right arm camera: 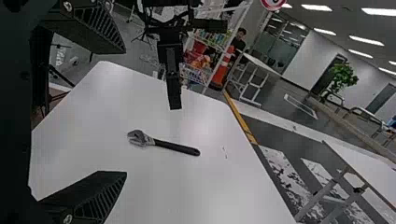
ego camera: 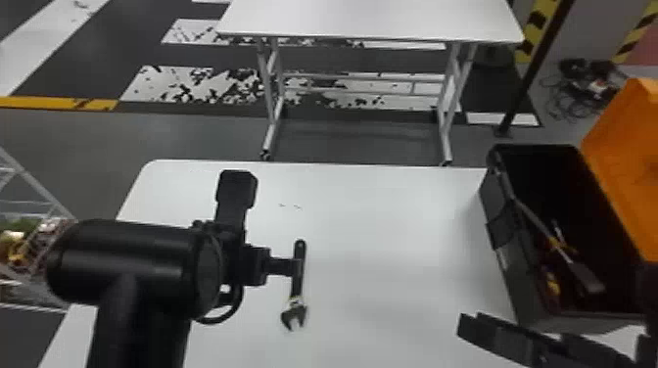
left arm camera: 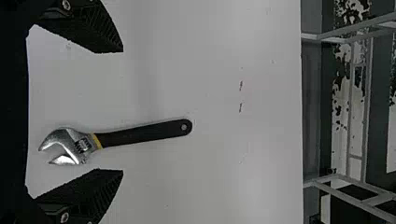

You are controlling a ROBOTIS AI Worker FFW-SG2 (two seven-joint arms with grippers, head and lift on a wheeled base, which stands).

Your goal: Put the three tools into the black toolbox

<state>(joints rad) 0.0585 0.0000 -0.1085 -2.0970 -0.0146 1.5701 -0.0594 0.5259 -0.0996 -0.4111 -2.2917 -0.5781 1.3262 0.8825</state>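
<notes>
The left tool (ego camera: 297, 266) is positioned above the desk (ego camera: 391, 220), over the handle of the adjustable wrench (ego camera: 295, 315) as seen in the head view. Its two flat fingers stand wide apart and grip nothing. The wrench lies flat on the white surface, its metal jaws toward the robot and its black handle pointing away; a yellow band marks the joint between the two.

The right tool (ego camera: 509, 340) is located at the near right, on the robot's side of the black toolbox (ego camera: 519, 274). Its fingers are likewise spread, with nothing held between them.

The toolbox stands at the right side of the desk with its orange lid (ego camera: 622, 161) open. Inside lies a long implement with a broad flat end (ego camera: 585, 276), set diagonally; its exact type cannot be determined. A yellow item (ego camera: 553, 284) is beside it, also unidentified.

Beyond the desk stands a white table (ego camera: 372, 19) on metal legs. A wire rack (ego camera: 29, 191) holding assorted goods is at the left.
</notes>
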